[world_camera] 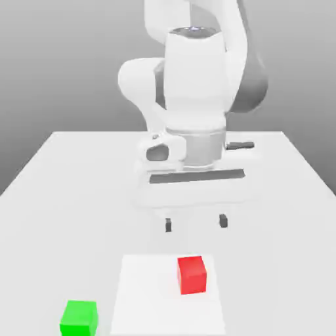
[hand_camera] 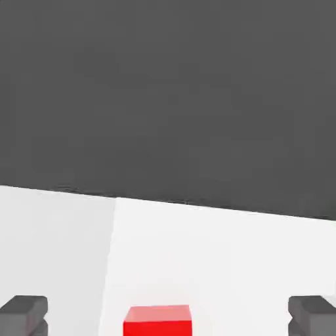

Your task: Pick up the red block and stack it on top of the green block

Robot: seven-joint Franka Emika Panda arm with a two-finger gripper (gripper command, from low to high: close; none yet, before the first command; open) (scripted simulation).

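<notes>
- Your claw is spread wide, its two dark fingertips well apart with nothing pinched between them.
- Taking the exterior view as your clock face, with 12 at its top, you see the claw at 12 o'clock from the red block, apart from it.
- You have the red block sitting flat on the white square, toward 1 or 2 o'clock from the square's middle.
- Your green block is at about 8 o'clock from the red one, well apart from it, and the picture's lower edge cuts it off.
- That green block rests on the pale table, just off the white square, past its 8 o'clock side; nothing sits on top of it.
- Your white arm rises toward 12 o'clock above the claw, with a dark strip across the hand.
- In the hand view you can see part of the red block on the white surface, with a fingertip out to either side, neither touching it, and a broad dark grey area past the surface's edge.
</notes>
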